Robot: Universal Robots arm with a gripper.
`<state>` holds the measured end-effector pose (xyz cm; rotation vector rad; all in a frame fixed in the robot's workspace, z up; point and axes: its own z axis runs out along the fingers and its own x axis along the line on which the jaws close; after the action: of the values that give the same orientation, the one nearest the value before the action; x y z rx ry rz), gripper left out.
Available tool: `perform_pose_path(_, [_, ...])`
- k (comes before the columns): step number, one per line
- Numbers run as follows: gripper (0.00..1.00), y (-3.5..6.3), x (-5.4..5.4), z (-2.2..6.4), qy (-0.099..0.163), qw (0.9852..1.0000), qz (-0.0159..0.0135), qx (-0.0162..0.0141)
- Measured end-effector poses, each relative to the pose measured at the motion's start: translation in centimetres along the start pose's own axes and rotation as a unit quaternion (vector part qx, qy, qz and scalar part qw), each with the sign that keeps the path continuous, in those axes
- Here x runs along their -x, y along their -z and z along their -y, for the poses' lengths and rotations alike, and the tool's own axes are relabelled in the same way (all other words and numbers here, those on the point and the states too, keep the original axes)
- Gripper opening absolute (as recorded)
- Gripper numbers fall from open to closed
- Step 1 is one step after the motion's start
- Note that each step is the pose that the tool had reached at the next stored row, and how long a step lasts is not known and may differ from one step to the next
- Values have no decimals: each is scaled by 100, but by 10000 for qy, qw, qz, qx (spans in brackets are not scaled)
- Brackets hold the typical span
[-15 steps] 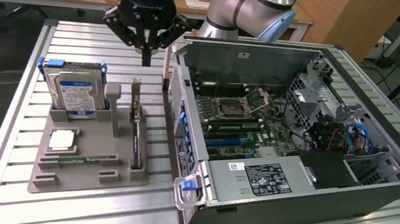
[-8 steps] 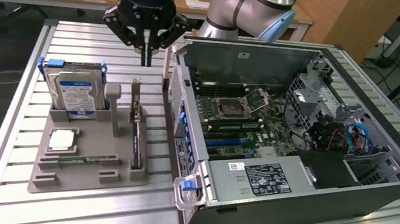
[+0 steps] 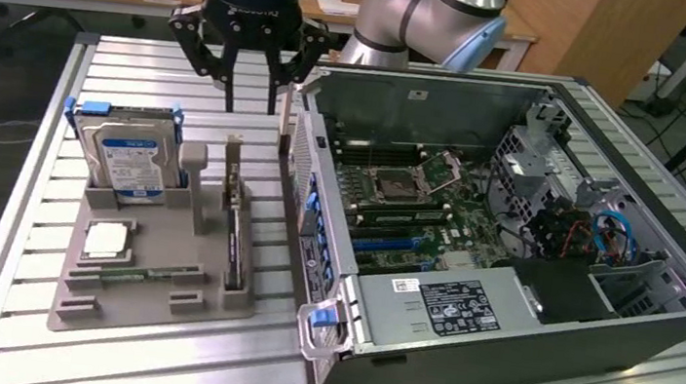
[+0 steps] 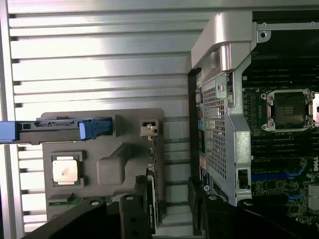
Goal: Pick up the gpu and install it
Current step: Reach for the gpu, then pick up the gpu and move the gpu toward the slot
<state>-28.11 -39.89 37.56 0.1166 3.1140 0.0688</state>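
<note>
Dark green-black gpu (image 3: 235,238), silver hard drive (image 3: 112,131), blue-white label (image 3: 133,171), grey tray (image 3: 132,309)

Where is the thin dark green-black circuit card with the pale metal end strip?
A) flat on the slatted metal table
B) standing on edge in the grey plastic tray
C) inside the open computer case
B: the thin dark circuit card stands on edge in a slot of the grey plastic tray.

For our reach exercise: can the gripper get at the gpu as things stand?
Probably yes: the gripper hangs open above the gpu, which stands on edge in the tray, nothing between them.
</note>
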Motion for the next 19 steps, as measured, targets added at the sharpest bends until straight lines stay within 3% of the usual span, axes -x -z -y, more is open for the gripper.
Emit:
perform_pose_path(1, [47, 0, 0, 0, 0, 10000, 0, 0])
perform_pose_path(19, [47, -52, -1, 2, 0, 10000, 0, 0])
